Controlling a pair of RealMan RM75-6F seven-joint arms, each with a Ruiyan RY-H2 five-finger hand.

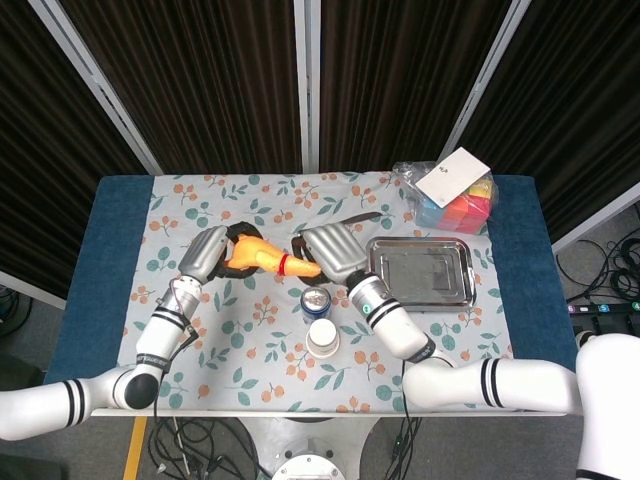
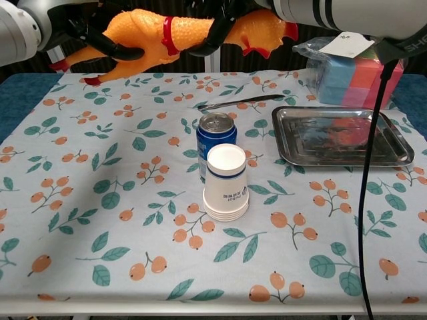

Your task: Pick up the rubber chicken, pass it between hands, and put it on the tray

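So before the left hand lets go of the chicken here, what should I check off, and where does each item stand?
1. Right hand grips the rubber chicken near its neck: ok, fingers wrap it in the chest view.
2. Left hand holds the body end: ok, so both hands are on it.
3. Chicken is held clear of the table: ok.
4. Tray holds nothing: ok.
5. Soda can and paper cup stack stand outside a straight path to the tray: ok.
6. Firmness of the right hand's grip: cannot tell.

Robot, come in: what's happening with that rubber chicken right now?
Both robot hands, left and right, hold the rubber chicken above the table. Tray is bare. Soda can and paper cups stand below.
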